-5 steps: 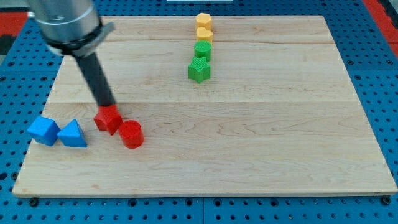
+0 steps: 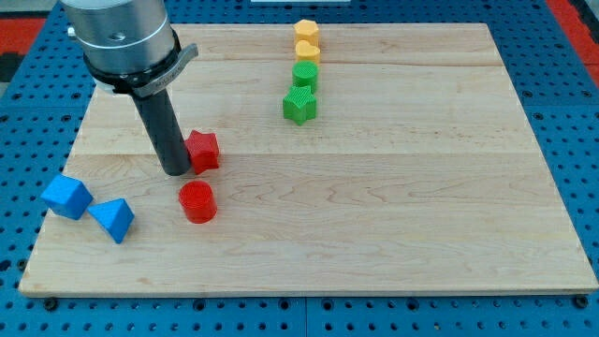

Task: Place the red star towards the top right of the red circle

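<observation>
Red star: small ridged plastic block with blunt points, sitting flat on the board, above and slightly to the view's right of the red circle, apart from it.
Red circle: short ribbed cylinder, upright, toward the view's lower left.
My tip: end of a smooth dark rod, pressed against the star's left edge; it grasps nothing, only touches.
Board: pale wooden planks with visible grain.
Blue blocks: a cube-like one and a wedge-like one, at the view's left.
Green and yellow blocks: two green and two yellow, stacked in a column near the view's top.
</observation>
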`<action>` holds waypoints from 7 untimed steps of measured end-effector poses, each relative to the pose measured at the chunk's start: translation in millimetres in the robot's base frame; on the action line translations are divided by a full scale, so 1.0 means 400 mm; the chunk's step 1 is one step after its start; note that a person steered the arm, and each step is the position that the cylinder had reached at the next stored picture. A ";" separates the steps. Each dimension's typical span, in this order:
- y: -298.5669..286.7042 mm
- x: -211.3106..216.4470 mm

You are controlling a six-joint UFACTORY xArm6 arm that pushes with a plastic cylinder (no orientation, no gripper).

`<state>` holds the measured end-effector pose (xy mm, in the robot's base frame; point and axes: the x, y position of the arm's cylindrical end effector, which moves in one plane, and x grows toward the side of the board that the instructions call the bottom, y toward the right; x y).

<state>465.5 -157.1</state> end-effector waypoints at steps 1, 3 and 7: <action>-0.051 -0.014; -0.046 -0.019; 0.126 -0.070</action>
